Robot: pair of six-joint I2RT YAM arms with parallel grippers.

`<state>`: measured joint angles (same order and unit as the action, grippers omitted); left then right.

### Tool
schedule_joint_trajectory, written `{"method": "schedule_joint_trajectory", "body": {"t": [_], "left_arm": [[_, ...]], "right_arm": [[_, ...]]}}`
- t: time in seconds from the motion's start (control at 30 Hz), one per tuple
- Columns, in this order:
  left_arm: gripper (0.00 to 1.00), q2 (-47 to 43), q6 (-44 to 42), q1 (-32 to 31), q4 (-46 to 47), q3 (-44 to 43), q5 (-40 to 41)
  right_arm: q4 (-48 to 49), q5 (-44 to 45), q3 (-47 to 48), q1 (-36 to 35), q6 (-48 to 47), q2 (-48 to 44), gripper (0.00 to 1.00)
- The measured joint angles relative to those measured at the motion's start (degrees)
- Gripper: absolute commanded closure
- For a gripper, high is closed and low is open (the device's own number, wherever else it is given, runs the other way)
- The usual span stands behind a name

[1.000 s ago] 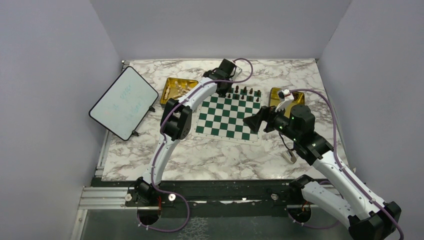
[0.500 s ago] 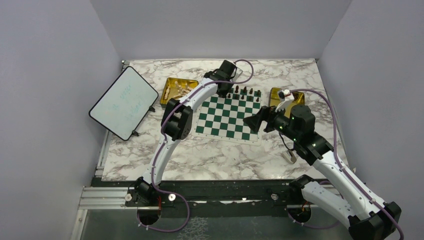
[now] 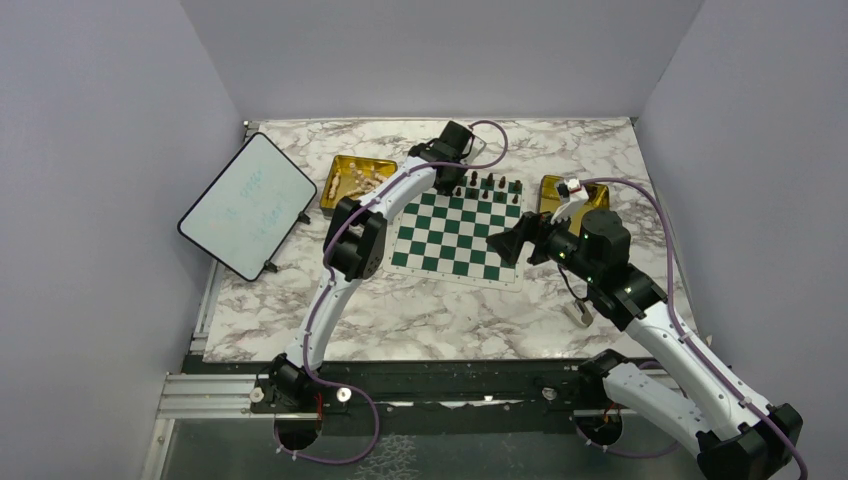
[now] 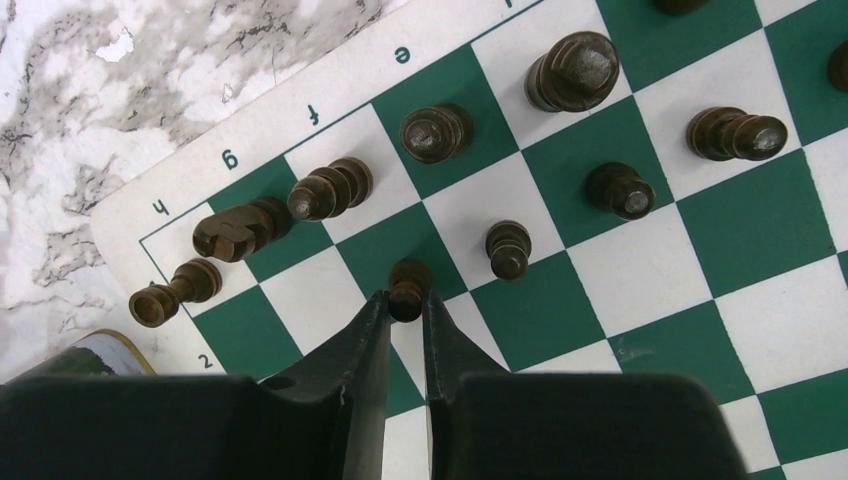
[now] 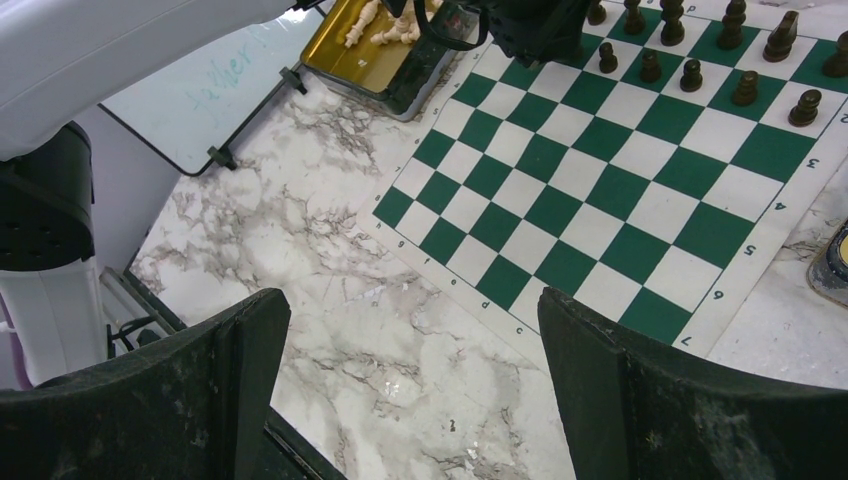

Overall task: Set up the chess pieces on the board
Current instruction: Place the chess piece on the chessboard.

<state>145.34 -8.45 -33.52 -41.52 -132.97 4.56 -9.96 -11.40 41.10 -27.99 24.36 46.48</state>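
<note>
1. Black fingers of the left gripper (image 4: 405, 305) are pinched shut on a dark pawn (image 4: 408, 288), gripping it just under the head; whether its base rests on the board (image 4: 560, 315) or hangs a shade above it, I cannot tell
2. That pawn is in the second row from the lettered edge, by the near edge of a green square. A neighbouring pawn (image 4: 508, 248) stands just beside it and a third pawn (image 4: 620, 190) further along the same row
3. Behind them the back-row dark pieces (image 4: 435, 132) stand along the lettered edge, near the fingertips
4. The right gripper (image 5: 410, 330) hangs wide open and empty by the board's near right corner, well apart from the work, with the marble table (image 5: 300, 260) below
5. Cream pieces (image 3: 352, 180) lie in a gold tray (image 3: 382, 163) left of the board, and the board's rows nearest the arms are bare
6. My judgement is that the step in hand is seating a dark pawn in its row. The next move calls for settling it square on its field, then parting the fingers only slightly and rising straight up, so that neither finger clips the neighbouring pawn or the pieces behind
</note>
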Motion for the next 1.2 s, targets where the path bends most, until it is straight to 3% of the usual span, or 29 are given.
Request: {"method": "schedule_joint_trajectory", "body": {"t": [0.4, 0.97, 1.2], "left_arm": [[0.84, 0.2, -0.7, 0.0, 0.7, -0.5, 0.1], [0.63, 0.2, -0.6, 0.0, 0.9, -0.2, 0.1], [0.50, -4.2, 0.3, 0.0, 1.0, 5.9, -0.4]], "right_arm": [[0.0, 0.0, 0.0, 0.0, 0.0, 0.0, 0.00], [0.0, 0.0, 0.0, 0.0, 0.0, 0.0, 0.00], [0.0, 3.0, 0.0, 0.0, 0.2, 0.7, 0.00]]}}
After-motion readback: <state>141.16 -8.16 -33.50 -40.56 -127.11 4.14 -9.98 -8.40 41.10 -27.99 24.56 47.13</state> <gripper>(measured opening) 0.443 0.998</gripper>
